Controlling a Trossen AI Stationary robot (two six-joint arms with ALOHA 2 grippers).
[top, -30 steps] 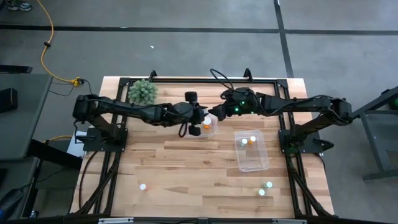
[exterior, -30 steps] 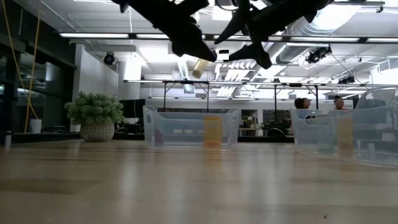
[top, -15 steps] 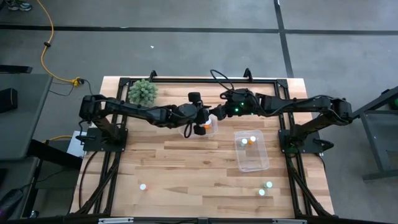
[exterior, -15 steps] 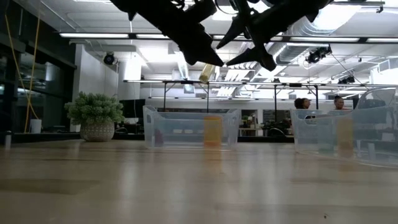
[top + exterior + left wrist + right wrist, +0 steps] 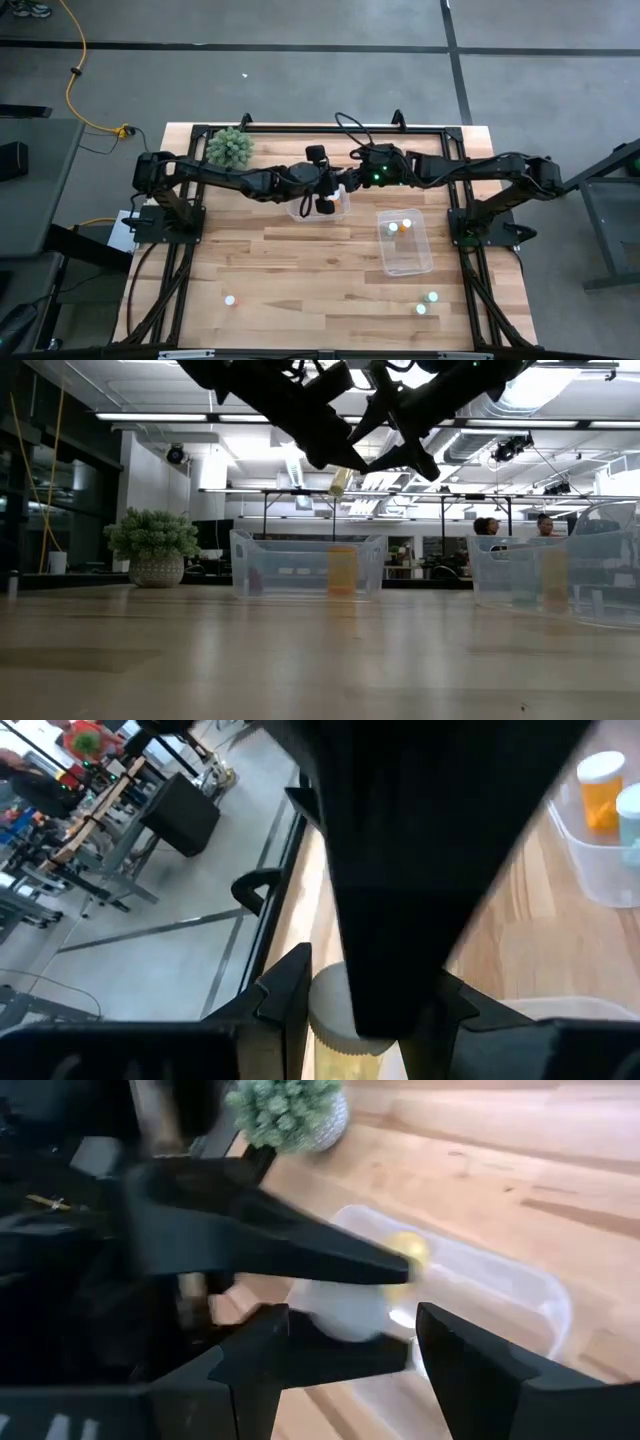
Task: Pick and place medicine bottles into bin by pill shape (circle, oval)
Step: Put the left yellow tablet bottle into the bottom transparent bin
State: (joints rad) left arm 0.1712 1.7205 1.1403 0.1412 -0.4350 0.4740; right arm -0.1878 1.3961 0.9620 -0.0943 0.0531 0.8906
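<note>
My left gripper point(image 5: 325, 200) is shut on a small medicine bottle point(image 5: 340, 482) with a white cap and a yellowish body, high above the middle clear bin point(image 5: 338, 207). My right gripper point(image 5: 350, 1365) is open and faces the left one from the table's right. Its two fingers stand on either side of the bottle's white cap point(image 5: 345, 1312); I cannot tell whether they touch it. In the high view the two grippers meet over the bin, and the bottle is mostly hidden under them. My left gripper pinches the bottle at its white cap end point(image 5: 330, 1012) between its two fingers. The yellowish body point(image 5: 340, 484) sticks out below the fingers, tilted. The bottle is lifted clear, well above the bin.
A second clear bin point(image 5: 405, 243) at the right holds two bottles point(image 5: 400, 226). Loose bottles stand near the front: one at the left point(image 5: 229, 299), two at the right point(image 5: 427, 302). A green spiky plant point(image 5: 229, 147) stands at the far left.
My left gripper has carried the bottle toward the table's right and a little down, up to my right gripper over the middle bin. My right gripper has edged toward the left.
</note>
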